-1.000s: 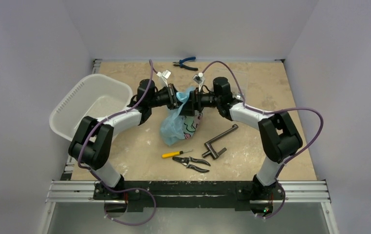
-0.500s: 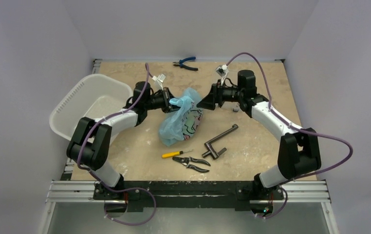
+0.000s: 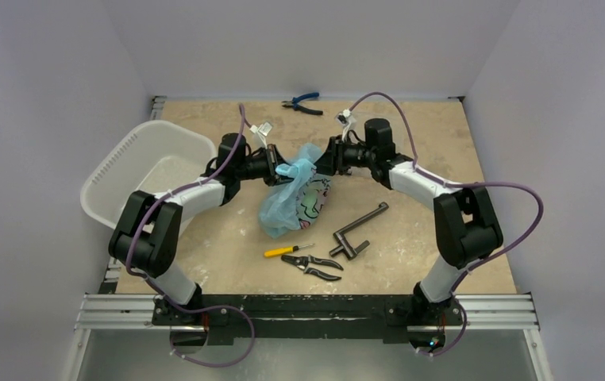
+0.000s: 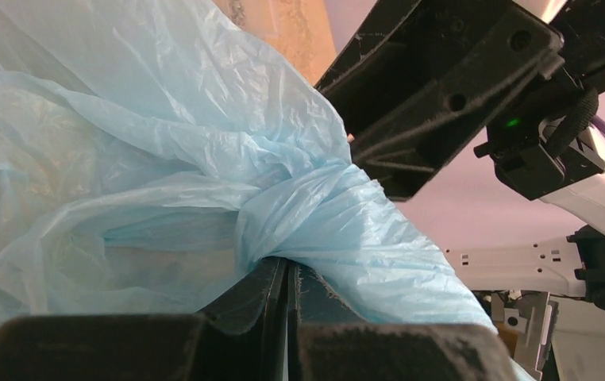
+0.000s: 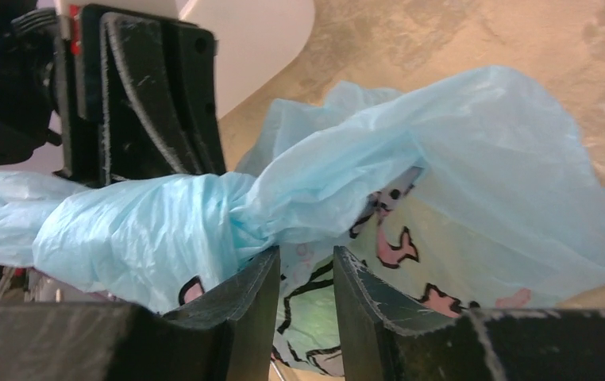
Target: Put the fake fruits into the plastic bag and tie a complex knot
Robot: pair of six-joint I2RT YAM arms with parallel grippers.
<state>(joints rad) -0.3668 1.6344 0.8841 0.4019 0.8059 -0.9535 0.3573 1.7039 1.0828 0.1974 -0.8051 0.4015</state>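
Note:
The light-blue plastic bag (image 3: pixel 283 210) with pink and black print lies mid-table, its top bunched into a knot (image 5: pixel 236 210). My left gripper (image 4: pixel 291 274) is shut on a twisted end of the bag's film just left of the knot. From the right, my right gripper (image 5: pixel 303 262) has its jaws partly apart just under the knot, with printed film behind the gap and nothing pinched between them. In the top view the two grippers face each other across the knot (image 3: pixel 299 168). The fake fruits are hidden inside the bag; only a green tint (image 5: pixel 313 332) shows through the film.
A white perforated tub (image 3: pixel 144 178) stands at the left. Blue-handled pliers (image 3: pixel 302 102) lie at the far edge. Near the front lie a yellow-handled screwdriver (image 3: pixel 283 251), black cutters (image 3: pixel 313 266) and a dark metal crank handle (image 3: pixel 359 230).
My right gripper pulled away to the right, then came back to the knot with its jaws narrowing. My left gripper stayed shut on the bag's end and shifted slightly left.

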